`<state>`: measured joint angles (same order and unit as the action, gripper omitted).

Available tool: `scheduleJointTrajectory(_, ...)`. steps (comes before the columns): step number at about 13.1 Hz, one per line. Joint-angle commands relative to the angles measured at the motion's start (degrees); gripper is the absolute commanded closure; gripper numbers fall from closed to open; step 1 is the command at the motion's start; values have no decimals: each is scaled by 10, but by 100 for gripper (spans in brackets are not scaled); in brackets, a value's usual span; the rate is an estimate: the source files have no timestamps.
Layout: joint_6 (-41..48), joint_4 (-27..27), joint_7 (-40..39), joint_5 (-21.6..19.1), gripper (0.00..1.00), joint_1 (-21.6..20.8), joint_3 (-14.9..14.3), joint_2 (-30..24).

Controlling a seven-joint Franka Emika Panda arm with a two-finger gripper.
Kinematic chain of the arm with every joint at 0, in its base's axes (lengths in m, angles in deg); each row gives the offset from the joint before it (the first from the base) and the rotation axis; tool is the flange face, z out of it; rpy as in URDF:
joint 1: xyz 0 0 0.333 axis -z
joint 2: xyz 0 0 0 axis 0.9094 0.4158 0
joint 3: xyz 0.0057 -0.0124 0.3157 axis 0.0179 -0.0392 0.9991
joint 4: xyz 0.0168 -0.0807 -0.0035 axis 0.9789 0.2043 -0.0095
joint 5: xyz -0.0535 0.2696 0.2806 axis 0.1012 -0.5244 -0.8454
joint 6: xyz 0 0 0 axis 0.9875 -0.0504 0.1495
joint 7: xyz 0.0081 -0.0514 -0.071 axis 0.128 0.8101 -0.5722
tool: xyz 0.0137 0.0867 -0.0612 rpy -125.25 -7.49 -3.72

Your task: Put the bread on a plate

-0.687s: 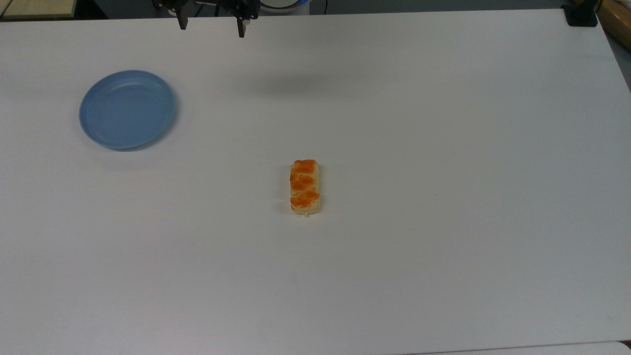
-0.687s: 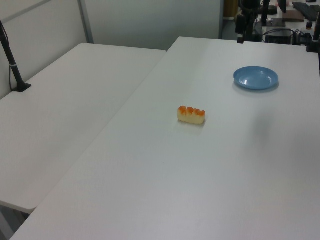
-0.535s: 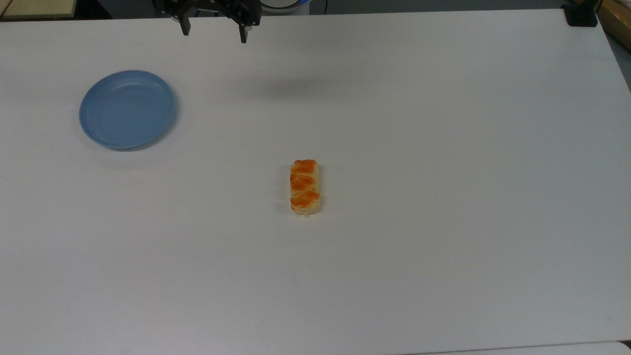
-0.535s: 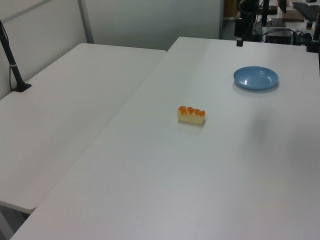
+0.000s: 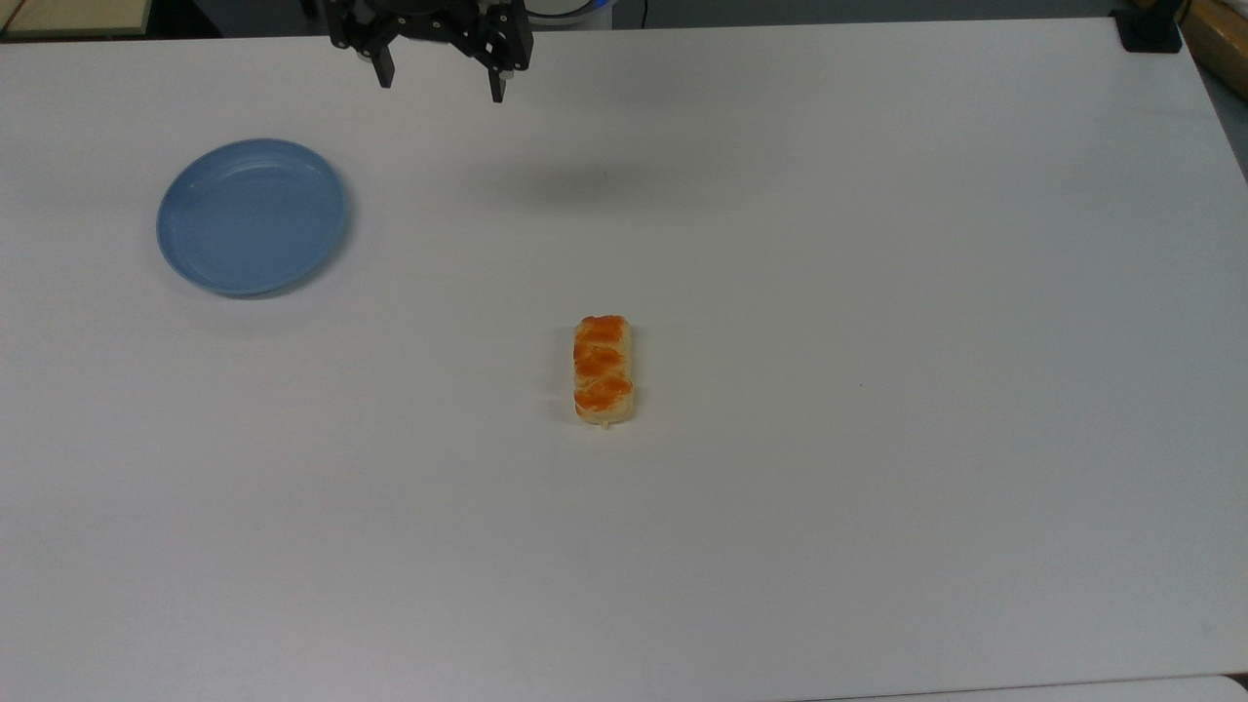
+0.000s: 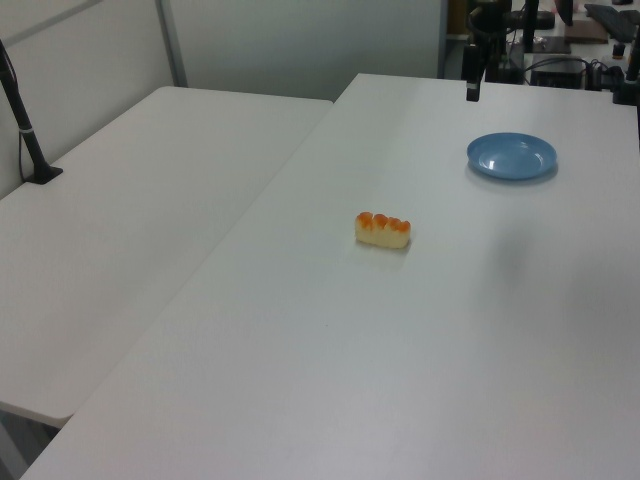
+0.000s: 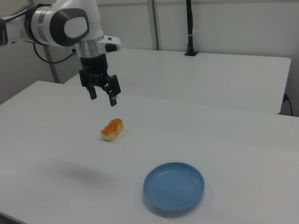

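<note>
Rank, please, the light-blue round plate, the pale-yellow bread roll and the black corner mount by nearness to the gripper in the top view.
1. Light-blue round plate, top view's left: nearest.
2. Pale-yellow bread roll, mid-table: next.
3. Black corner mount, top view's upper right: farthest.

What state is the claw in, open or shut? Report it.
Open. The claw hangs above the table, its two fingers spread wide apart with nothing between them; the bread lies untouched.
</note>
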<state>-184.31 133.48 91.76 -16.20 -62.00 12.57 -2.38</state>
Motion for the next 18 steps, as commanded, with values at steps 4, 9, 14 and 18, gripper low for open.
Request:
scheduleJointTrajectory(4,2,-12,9,-10,0,-6,-7,8)
scheduleJointTrajectory(9,3,-12,10,-10,0,-7,-7,10)
scheduleJointTrajectory(14,0,-16,9,-6,0,-7,-7,24)
scheduleJointTrajectory(18,-2,-26,7,-5,0,-4,-7,40)
